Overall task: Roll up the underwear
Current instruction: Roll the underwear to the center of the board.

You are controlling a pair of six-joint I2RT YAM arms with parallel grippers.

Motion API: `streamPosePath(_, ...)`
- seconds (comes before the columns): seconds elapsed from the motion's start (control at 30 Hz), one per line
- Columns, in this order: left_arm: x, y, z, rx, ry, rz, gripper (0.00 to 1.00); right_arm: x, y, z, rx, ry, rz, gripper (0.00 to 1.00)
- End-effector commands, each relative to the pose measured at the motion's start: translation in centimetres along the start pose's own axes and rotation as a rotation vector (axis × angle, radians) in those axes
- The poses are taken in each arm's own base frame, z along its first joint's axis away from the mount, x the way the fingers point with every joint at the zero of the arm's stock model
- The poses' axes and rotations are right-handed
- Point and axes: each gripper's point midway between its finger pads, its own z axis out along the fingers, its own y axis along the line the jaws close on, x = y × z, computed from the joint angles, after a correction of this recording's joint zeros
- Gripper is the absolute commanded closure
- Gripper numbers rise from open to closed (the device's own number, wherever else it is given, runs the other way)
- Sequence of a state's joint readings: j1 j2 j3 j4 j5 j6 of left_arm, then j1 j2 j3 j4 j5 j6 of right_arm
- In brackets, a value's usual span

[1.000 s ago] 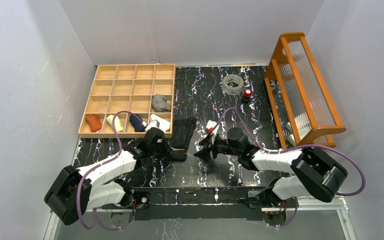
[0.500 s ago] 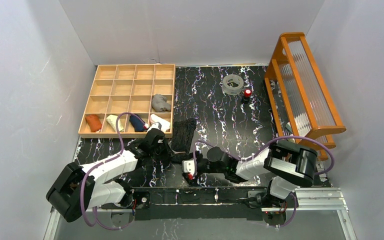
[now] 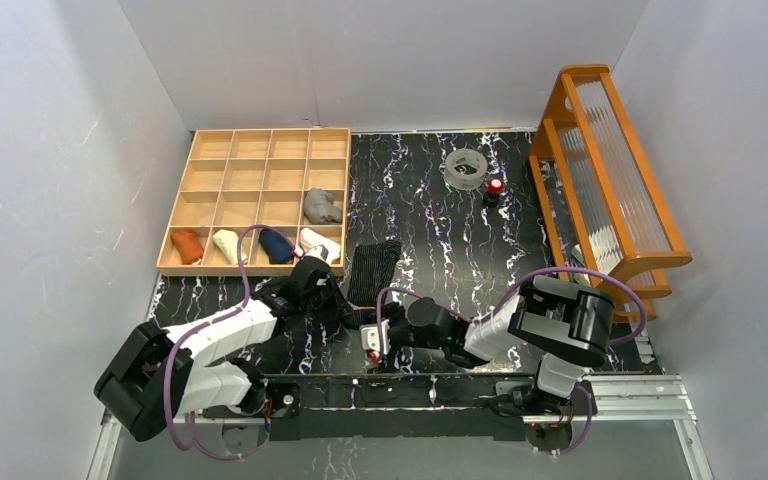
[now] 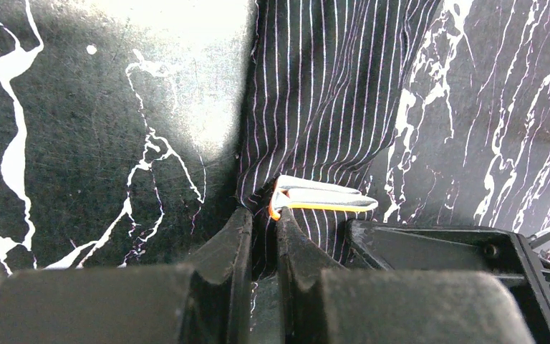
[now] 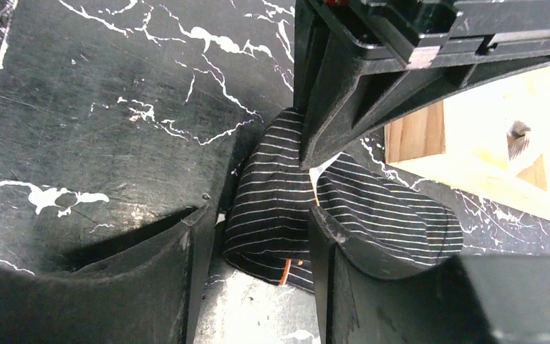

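Black striped underwear (image 3: 375,268) lies on the dark marbled table (image 3: 440,240), just off the near right corner of the wooden compartment tray (image 3: 260,150). Far end flat and spread; near end gathered up between the two arms.

Left gripper (image 4: 261,231): fingers pressed almost together, pinching the near edge of the striped cloth. In the left wrist view the grey waistband (image 4: 322,199), with an orange trim line, sits doubled over just beside the fingertips.

Right gripper (image 5: 258,218): low at the table, meeting the left one head-on at the near end of the garment. Jaws spread, straddling a rolled-over fold of the striped fabric. The right-hand finger (image 5: 326,247) sits against the cloth; a sliver of table shows on the other side (so the fold is not visibly squeezed). The left gripper's black body fills the top of this view.

Tray, nearest row, left to right: a rust roll (image 3: 187,245), a cream roll (image 3: 225,244), a navy roll (image 3: 276,245), a white roll (image 3: 319,243). One row back, rightmost compartment: a grey cloth bundle (image 3: 321,206).

Far side of table: clear tape ring (image 3: 466,168), small red-topped object (image 3: 495,187) just beside it. Orange wooden rack (image 3: 560,110) with a ribbed clear panel stands along the right edge.
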State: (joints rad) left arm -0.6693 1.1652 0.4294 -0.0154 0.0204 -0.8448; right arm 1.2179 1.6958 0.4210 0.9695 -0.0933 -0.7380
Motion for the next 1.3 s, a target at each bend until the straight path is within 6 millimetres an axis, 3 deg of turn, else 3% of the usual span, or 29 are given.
streamPosePath(0.0,1.6,1.5,-0.4,-0.048,0.067,0.031,1.00,1.7,0.2,-0.2,0.026,0.058,0.008,0.43)
streamPosePath(0.3,1.2,1.1,-0.5,-0.038,0.065,0.066,1.00,4.0,1.0,-0.5,0.050,0.127,0.059,0.53)
streamPosePath(0.4,1.1,1.1,-0.5,-0.042,0.065,0.068,1.00,4.2,1.5,-0.5,0.037,0.131,0.093,0.64)
streamPosePath(0.6,0.7,1.1,-0.9,-0.048,0.035,0.048,0.98,4.7,1.7,-1.3,0.056,0.142,0.211,0.95)
streamPosePath(0.7,0.0,0.9,-1.0,-0.044,-0.004,0.032,0.71,3.7,2.2,-1.5,-0.004,0.091,0.348,0.99)
streamPosePath(0.93,-0.9,-0.1,-1.4,0.002,-0.050,0.020,0.47,0.9,2.8,-2.3,-0.149,-0.058,0.618,0.99)
streamPosePath(1.2,-1.6,-0.8,-2.1,0.043,-0.091,0.018,0.28,0.6,2.8,-3.2,-0.313,-0.116,0.952,0.99)
streamPosePath(1.27,-1.0,-1.3,-2.1,0.094,-0.078,0.020,0.23,1.2,2.3,-3.7,-0.334,-0.123,1.147,0.99)
